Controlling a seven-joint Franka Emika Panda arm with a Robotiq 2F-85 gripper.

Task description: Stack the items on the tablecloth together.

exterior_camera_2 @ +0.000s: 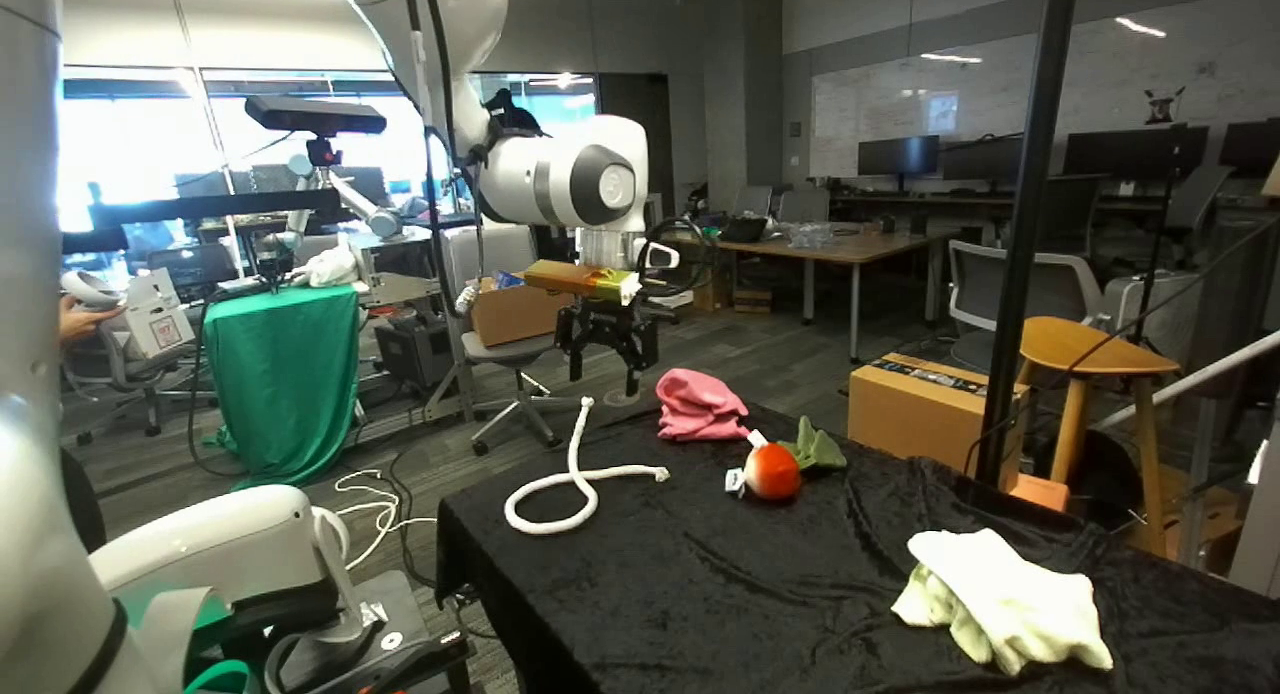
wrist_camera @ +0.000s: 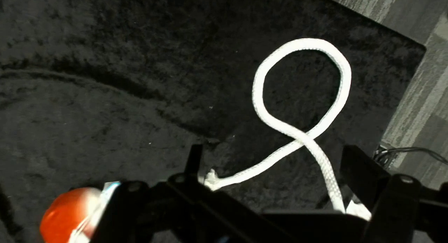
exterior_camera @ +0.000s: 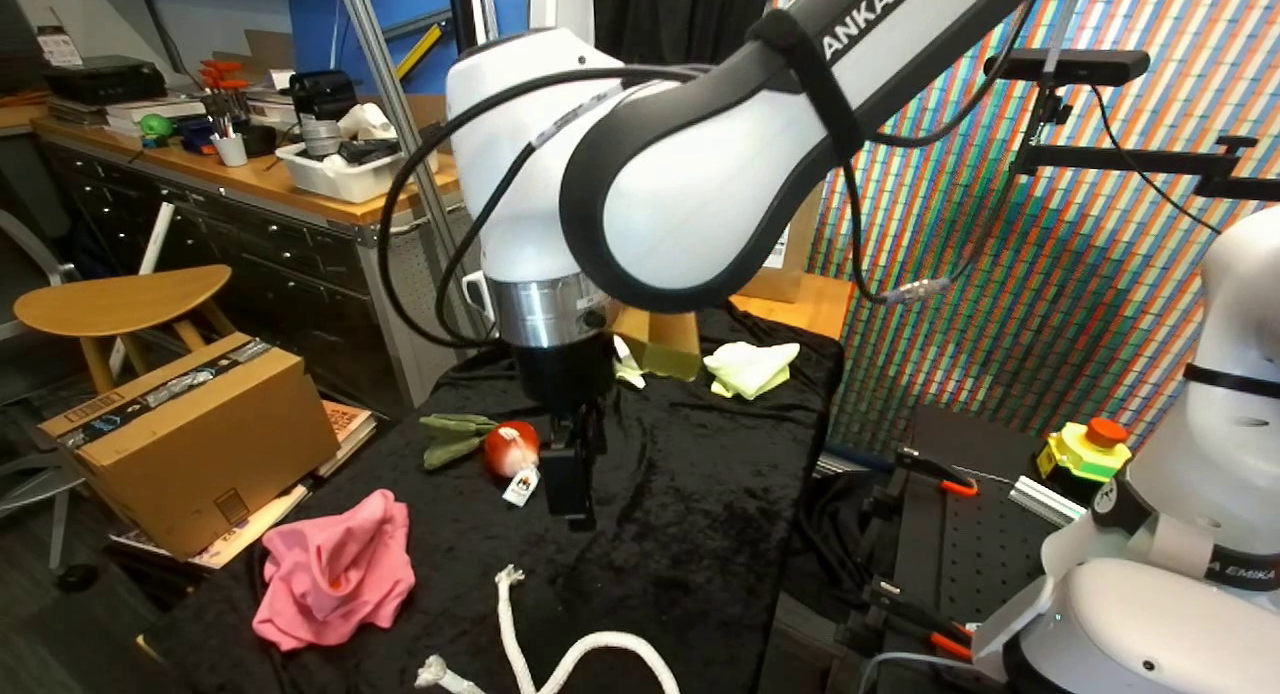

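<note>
Tablecloth (exterior_camera_2: 700,614): black, velvety, ruffled into a few low ridges, with all the items below lying on it, apart from one another.
White rope (wrist_camera: 303,138): thick and braided, bent into one round loop that crosses itself, its two tails spreading from the crossing (in an exterior view their tips look frayed, like little brushes). It lies near a corner of the tablecloth.
Pink rag (exterior_camera: 335,574): bunched into a soft heap with deep folds; a small orange-red patch shows among them (too small to make out). It sits near an edge of the tablecloth.
Red ball (exterior_camera_2: 773,471): round, bright red passing into white on one side, with a white tag (exterior_camera: 521,486) at it and dull green leaves (exterior_camera: 457,436) beside it (attached or not, I cannot tell). It lies between the pink rag and the pale cloth.
Pale cloth (exterior_camera_2: 1010,594): a loose, thick wad, whitish above and yellow-green below (one cloth or two, I cannot tell), well apart from the rope.
Gripper (exterior_camera_2: 604,379): black, pointing down, hovering above the tablecloth.
Jaws: spread wide, with a clear gap from finger to finger.
Cardboard box (exterior_camera: 205,439): brown, with dark printed tape, beside the tablecloth.
</note>
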